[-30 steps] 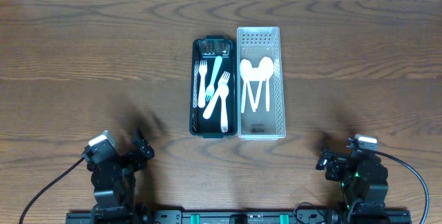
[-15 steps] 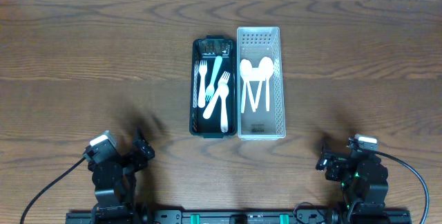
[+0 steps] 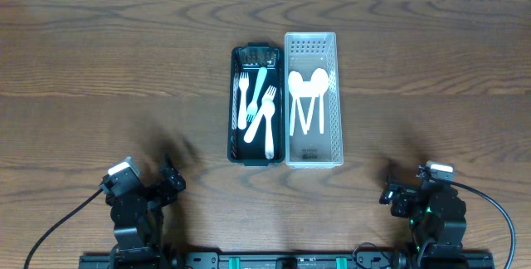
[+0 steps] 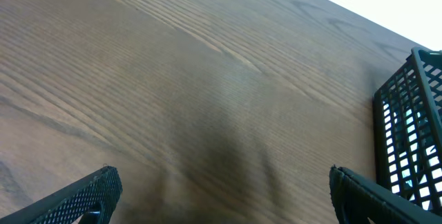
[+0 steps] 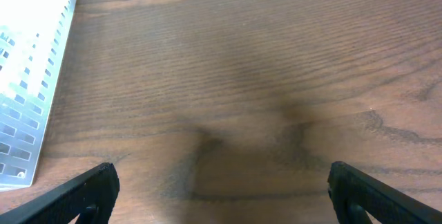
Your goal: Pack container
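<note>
1. We are seeing the black basket sitting mid-table, its long side touching the white basket on its right.
2. The black basket is holding several forks, white ones plus one pale blue, lying lengthwise and overlapping, the white ones' tines pointing to the far end and the blue one's to the near end.
3. The white basket is holding white spoons, two bowls lying side by side at the far end and the handles crossing; we cannot tell the exact count.
4. The left gripper is hovering low at the near left edge, well apart from the baskets, jaws spread wide and gripping nothing.
5. The right gripper is hovering at the near right edge, jaws likewise spread and gripping nothing.
6. Everything is resting on a dark wooden table.
</note>
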